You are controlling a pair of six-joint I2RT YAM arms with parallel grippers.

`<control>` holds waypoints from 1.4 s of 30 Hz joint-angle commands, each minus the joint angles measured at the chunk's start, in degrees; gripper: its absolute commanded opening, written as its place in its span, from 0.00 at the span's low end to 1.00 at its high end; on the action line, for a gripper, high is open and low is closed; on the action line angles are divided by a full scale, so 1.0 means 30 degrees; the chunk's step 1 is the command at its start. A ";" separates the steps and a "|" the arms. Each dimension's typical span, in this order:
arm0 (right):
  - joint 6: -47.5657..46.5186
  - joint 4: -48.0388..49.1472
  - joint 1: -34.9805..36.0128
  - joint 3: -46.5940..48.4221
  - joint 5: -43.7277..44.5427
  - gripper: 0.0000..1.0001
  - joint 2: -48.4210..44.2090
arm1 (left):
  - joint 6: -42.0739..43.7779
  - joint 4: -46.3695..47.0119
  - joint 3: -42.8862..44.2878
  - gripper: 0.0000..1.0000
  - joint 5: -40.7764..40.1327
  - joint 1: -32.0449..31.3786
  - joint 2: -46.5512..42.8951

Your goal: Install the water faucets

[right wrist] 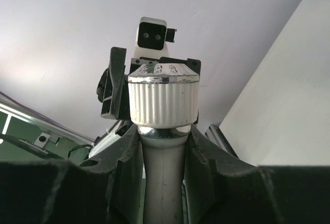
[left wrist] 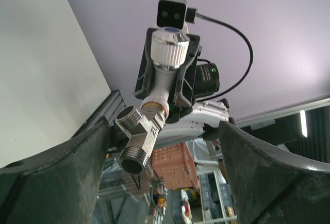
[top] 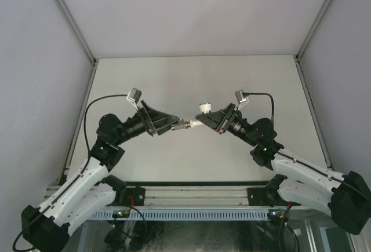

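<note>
Both arms meet in mid-air above the table's middle. My right gripper (top: pixel 210 119) (right wrist: pixel 162 141) is shut on the white faucet (right wrist: pixel 162 183), its fingers (right wrist: pixel 124 162) clamped round the stem just under the ribbed white knob (right wrist: pixel 163 100) (top: pixel 204 108). A silvery threaded metal fitting (left wrist: pixel 138 141) (top: pixel 184 126) sits on the faucet's other end, pointing toward my left gripper (top: pixel 173 126) (left wrist: pixel 165 183). The left fingers (left wrist: pixel 51 177) stand wide apart on either side of the fitting. They do not touch it.
The pale table (top: pixel 191 78) is bounded by grey walls at the back and sides. An aluminium rail (top: pixel 191 194) carries both arm bases at the near edge. An orange crate (left wrist: pixel 175 165) shows beyond the table in the left wrist view.
</note>
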 commanded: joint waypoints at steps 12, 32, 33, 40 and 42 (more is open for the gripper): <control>0.0370 0.2173 0.0210 0.0234 0.0054 0.00 0.0265 | -0.0096 0.2247 0.1041 0.46 0.0612 -0.1715 0.1080; 0.2093 -0.2854 0.0431 0.1028 -0.0616 0.00 -0.0367 | 1.3302 -0.1429 0.2549 0.00 -0.0147 -0.2201 -0.0926; 0.2221 -0.3248 0.0430 0.1136 -0.0757 0.00 -0.0456 | 1.4390 -0.1651 0.2597 0.00 -0.0142 -0.2227 -0.1092; 0.2359 -0.4730 0.0461 0.1750 -0.1586 0.15 -0.0682 | 2.0190 -0.3122 0.3121 0.00 0.0592 -0.2592 -0.1477; 0.2089 -0.4608 0.0455 0.1752 -0.1805 0.24 -0.0745 | 2.0990 -0.3299 0.3142 0.00 0.0784 -0.2621 -0.1690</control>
